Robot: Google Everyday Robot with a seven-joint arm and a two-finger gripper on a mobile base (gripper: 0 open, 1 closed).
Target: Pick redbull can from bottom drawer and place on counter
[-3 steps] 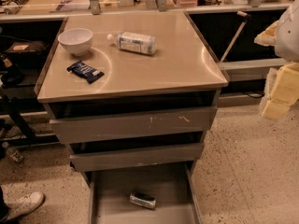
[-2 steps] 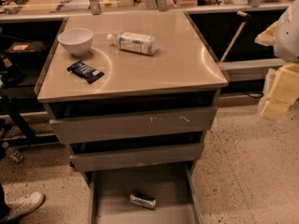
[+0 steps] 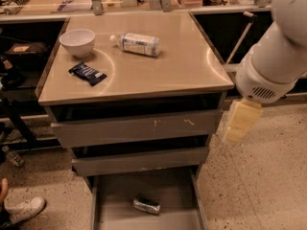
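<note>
One redbull can in bottom drawer, 6 o'clock — one bottle, one bowl on counter; gripper at 3 o'clock, holding nothing

Bottom drawer front off-frame, hand beside counter

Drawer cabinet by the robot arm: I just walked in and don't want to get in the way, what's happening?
The robot is after the redbull can, which lies on its side in the open bottom drawer, untouched. Its gripper hangs beside the cabinet, well above the can. The counter holds a bowl, a bottle and a wrapper.
</note>
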